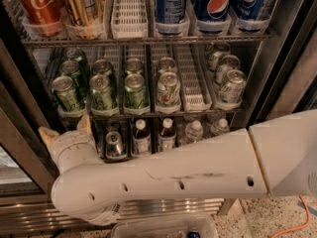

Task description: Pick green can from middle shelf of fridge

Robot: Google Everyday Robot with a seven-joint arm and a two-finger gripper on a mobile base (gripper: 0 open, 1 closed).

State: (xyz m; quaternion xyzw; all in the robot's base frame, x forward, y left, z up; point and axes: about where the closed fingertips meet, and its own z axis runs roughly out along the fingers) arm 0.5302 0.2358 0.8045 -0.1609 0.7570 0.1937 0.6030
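Note:
Several dark green cans stand in the left lanes of the middle shelf of the fridge; the front ones are at the left, beside it and third along. Paler white-and-green cans fill lanes further right. My gripper is at the lower left, just below the shelf's front edge under the leftmost green cans. Its tan fingertips point up, spread apart, with nothing between them. My white arm crosses the lower part of the view.
The top shelf holds a red cola can, gold cans and blue cans. Bottles stand on the lower shelf. A clear plastic bin and an orange cable lie on the floor.

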